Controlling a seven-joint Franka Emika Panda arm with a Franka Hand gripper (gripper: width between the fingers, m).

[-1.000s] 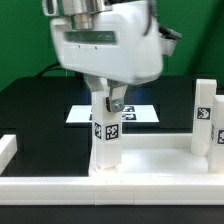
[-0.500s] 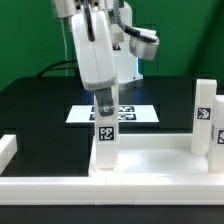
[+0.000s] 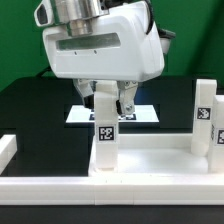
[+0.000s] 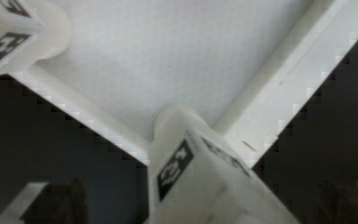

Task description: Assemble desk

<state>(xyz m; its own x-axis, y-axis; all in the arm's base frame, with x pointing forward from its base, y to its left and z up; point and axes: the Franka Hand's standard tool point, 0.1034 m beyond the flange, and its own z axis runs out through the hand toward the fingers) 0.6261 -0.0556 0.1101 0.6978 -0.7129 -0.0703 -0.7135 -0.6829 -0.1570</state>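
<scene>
White plastic fills the lower part of the exterior view: the tabletop [image 3: 140,160] lies there with 3 legs standing on it, 1 leg [image 3: 104,130] at centre and 2 more legs at the frame's right edge. The gripper [image 3: 110,100] is spread apart around the centre leg's top, grasping nothing. In the wrist view, the tagged leg [image 4: 202,170] rises between the blurred fingers [image 4: 25,200] over the tabletop [image 4: 158,60].

A black table top [image 3: 30,105] is seen under even, soft light, backed by a plain green wall [image 3: 20,40] from nine to three o'clock, with the marker board [image 3: 80,113] laid flat near the centre.
</scene>
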